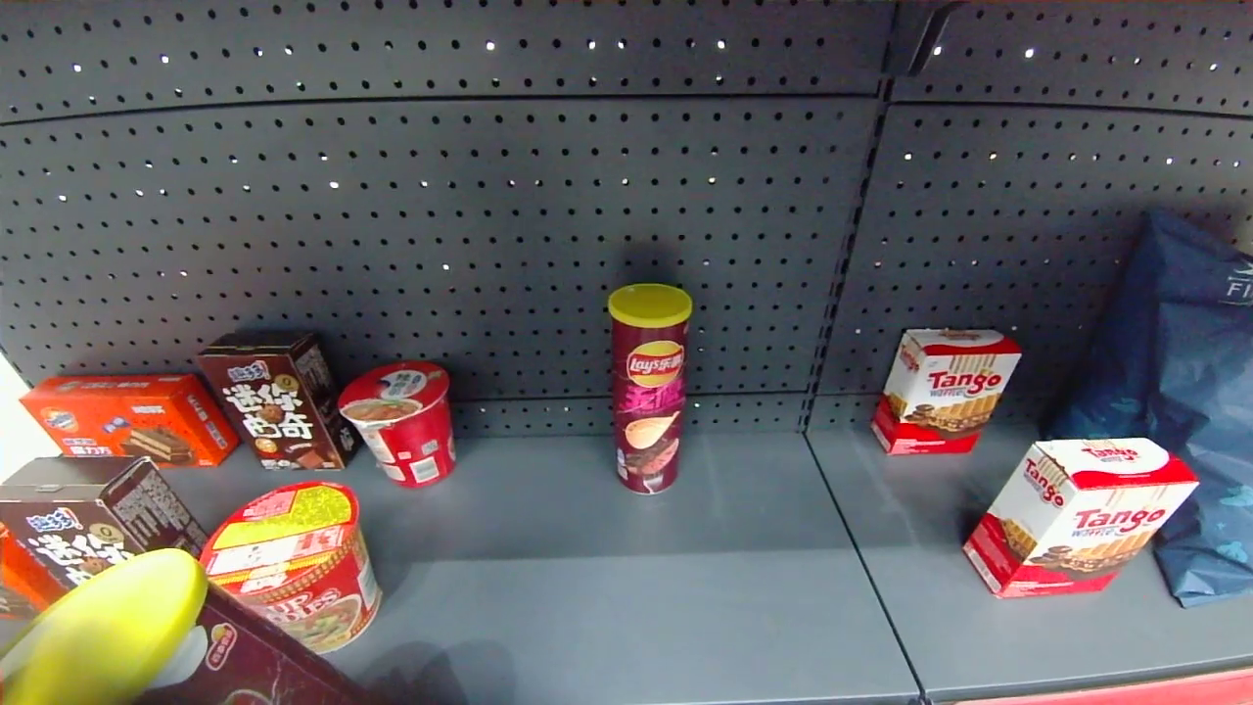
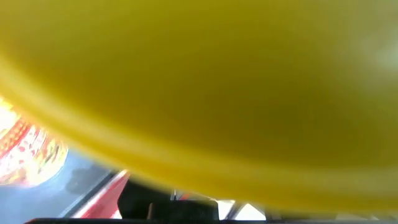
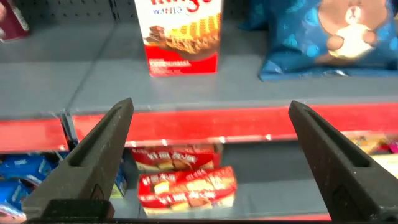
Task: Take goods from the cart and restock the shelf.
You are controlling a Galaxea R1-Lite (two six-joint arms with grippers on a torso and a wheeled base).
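Right wrist view: my right gripper (image 3: 208, 163) is spread wide, with nothing between its two dark, wedge-shaped fingers (image 3: 93, 162). It hangs in front of the glossy red front edge (image 3: 205, 127) of the shelf (image 1: 626, 587). Below that edge, red packets (image 3: 186, 186) lie on a lower level.

Left gripper: it holds a chips can. A smooth yellow lid (image 2: 199, 93) sits right against its wrist camera. In the head view that lid caps a dark maroon chips can (image 1: 235, 656), tilted, low at my left, just in front of a foil-topped noodle cup (image 1: 299, 563).

Surface: matte grey sheet metal in two flat panels with a seam between them. It is backed by a dark grey perforated panel (image 1: 440, 215) with light showing through some of the holes.

On the shelf:
- Mid-shelf, a second chips can (image 1: 649, 389) stands upright near the back, a cylinder with a yellow cap.
- To the left are a red noodle cup (image 1: 401, 421), tapered; two brown cardboard boxes (image 1: 279, 397); and an orange box (image 1: 127, 419) lying flat.
- To the right, the far wafer box (image 1: 945, 390) stands upright. The near wafer box (image 1: 1077, 516) stands angled, clear of a crinkled blue bag (image 1: 1184, 392).
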